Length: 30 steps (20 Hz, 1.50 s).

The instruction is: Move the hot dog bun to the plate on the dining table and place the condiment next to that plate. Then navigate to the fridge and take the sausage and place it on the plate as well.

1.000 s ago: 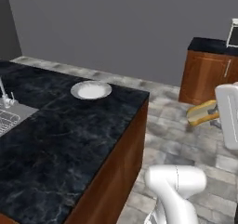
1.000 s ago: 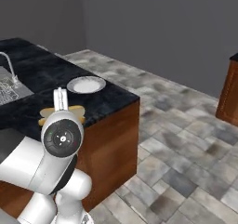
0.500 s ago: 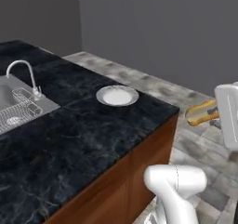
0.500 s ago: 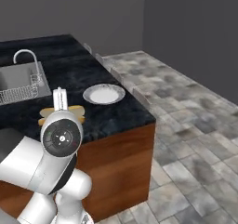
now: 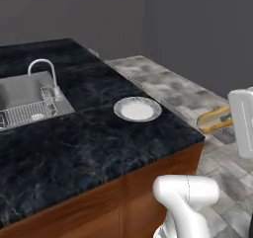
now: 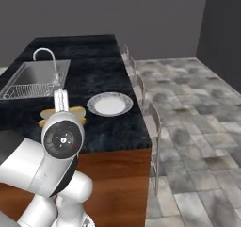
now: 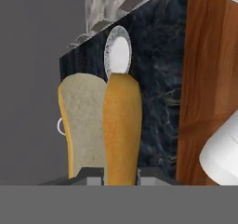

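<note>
One bun [image 7: 114,130] clenched lengthwise in end effector [image 7: 120,174], carried clear of worktop [image 5: 99,148], plate [image 7: 117,55] waiting straight ahead for delivery.

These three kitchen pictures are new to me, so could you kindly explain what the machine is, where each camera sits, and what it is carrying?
The machine is a white robot arm on a base that drives, in a rendered kitchen. Two cameras ride on the base behind the arm, one to its left and one to its right, both looking forward and down. The third sits on the hand and looks along the gripper.

In front stands the dining table, a long island with a glossy black marbled top and wooden sides. On it lies a round white plate, and set into the top is a steel sink with a curved faucet.

The jaws are shut on the hot dog bun, a tan bun split lengthwise. It hangs in the air beside the table's end, not yet over the plate.
</note>
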Tool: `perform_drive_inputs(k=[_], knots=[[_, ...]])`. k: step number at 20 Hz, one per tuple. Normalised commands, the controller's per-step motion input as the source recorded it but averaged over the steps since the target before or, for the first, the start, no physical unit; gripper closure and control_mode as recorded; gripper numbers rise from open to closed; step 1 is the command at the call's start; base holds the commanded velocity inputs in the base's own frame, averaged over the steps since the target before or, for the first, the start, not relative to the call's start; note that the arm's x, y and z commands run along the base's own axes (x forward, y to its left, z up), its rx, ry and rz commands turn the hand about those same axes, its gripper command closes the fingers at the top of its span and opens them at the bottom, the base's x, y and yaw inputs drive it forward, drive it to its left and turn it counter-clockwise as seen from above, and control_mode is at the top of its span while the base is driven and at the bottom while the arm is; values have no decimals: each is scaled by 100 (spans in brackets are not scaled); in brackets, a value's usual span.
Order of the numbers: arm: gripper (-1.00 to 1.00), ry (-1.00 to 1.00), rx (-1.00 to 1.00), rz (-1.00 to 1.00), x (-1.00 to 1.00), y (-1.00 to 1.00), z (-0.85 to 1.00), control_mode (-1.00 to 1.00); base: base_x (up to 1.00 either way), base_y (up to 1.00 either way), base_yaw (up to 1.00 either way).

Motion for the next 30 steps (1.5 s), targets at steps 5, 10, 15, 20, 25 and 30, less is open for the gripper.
perform_drive_inputs(k=[5,10,15,20,25,30], knots=[[100,0,0,0,0,0,0,100,60,-63,51],[100,0,0,0,0,0,0,100,85,-41,47],[100,0,0,0,0,0,0,100,84,-36,43],[100,37,5,27,100,-13,0,-100,0,0,0],[100,47,0,15,100,-5,-16,-100,0,0,0],[100,29,0,3,85,-26,-45,-100,0,0,0]])
